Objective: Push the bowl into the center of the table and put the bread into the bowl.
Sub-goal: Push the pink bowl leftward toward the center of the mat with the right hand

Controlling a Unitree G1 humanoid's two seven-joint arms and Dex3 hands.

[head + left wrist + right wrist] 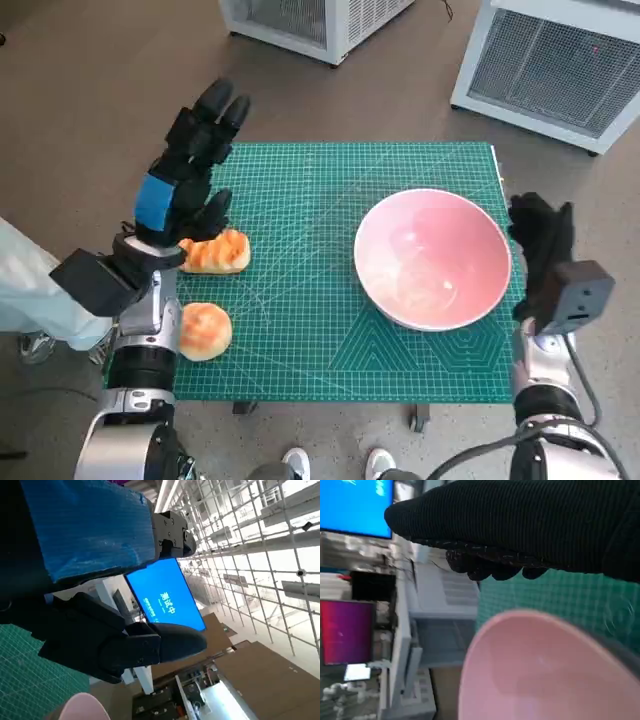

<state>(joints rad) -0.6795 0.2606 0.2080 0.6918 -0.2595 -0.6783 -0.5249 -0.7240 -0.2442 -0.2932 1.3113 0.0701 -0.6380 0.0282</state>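
**Bowl still off-centre as both hands stand ready at the table**

At the left, a person's pale sleeve (25, 280) is seen at the table's edge. The left hand (190, 165) is raised above the green cutting mat (300, 250), its fingers spread and nothing held. Just below it lies a glazed bread (213, 252), with a round bun (203, 330) near the mat's front corner. To the right, the pink bowl (432, 258) sits empty on the mat's right half, its rim close to the gloved right hand (540, 240), which is placed just beside it; whether contact is made, and how the fingers lie, cannot be told.

The pushing step is judged to be in hand. A leftward shove from the right hand is called for next, kept low on the bowl's wall so it slides rather than tips.

Beyond the mat, brown flooring and two white grilled cabinets (545, 60) are shown; a blue screen (165, 597) is caught in the left wrist view.
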